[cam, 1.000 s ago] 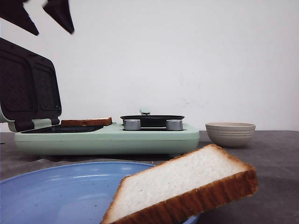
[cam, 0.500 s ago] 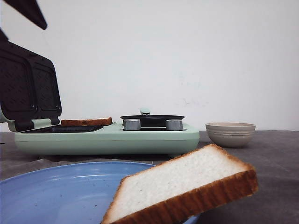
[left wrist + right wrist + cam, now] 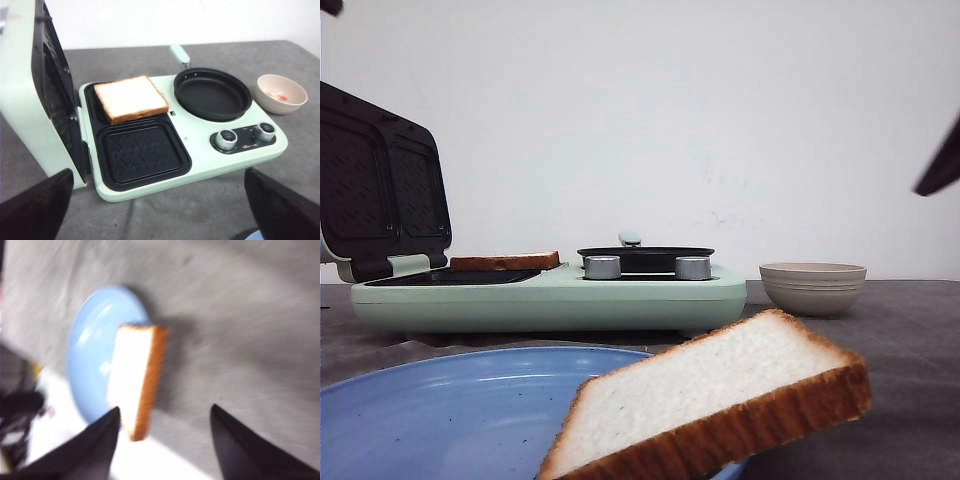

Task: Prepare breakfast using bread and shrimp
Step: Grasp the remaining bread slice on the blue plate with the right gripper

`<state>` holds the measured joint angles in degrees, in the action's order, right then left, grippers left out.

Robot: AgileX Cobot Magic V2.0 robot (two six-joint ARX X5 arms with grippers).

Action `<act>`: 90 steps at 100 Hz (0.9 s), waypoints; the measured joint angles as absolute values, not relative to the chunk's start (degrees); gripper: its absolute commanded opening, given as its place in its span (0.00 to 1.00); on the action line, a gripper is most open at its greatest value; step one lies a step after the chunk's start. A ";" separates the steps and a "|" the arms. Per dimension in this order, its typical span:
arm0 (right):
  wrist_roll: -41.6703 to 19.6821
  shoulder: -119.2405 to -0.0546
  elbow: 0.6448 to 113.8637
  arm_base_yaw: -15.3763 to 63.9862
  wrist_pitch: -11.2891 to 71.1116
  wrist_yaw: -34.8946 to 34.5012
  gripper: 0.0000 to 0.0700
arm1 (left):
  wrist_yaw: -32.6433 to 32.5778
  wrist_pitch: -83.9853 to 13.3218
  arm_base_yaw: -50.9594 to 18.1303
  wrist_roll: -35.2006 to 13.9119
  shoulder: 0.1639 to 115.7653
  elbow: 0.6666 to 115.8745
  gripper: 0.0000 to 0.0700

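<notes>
The right wrist view is blurred. Both claws are seen wide open, with nothing held. The left claw (image 3: 160, 205) is almost gone from the front view's top corner since a second ago, and the right claw (image 3: 165, 440) has come in at the right edge. One bread slice (image 3: 131, 98) is laid in the sandwich maker (image 3: 200, 150). The other slice (image 3: 720, 400) is leaned on the blue plate (image 3: 440, 410). Pink bits, hard to make out, are seen in the bowl (image 3: 281, 92).

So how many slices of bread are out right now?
2. One slice lies in the far grill compartment of the green breakfast maker. The other slice rests tilted on the rim of the blue plate, overhanging it. None seem hidden.
</notes>
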<state>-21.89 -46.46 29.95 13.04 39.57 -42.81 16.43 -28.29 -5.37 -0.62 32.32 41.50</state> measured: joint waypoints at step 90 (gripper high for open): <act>-29.58 -63.05 29.95 37.60 26.17 -36.97 0.58 | 16.27 -29.76 -5.37 -0.62 31.09 41.50 1.00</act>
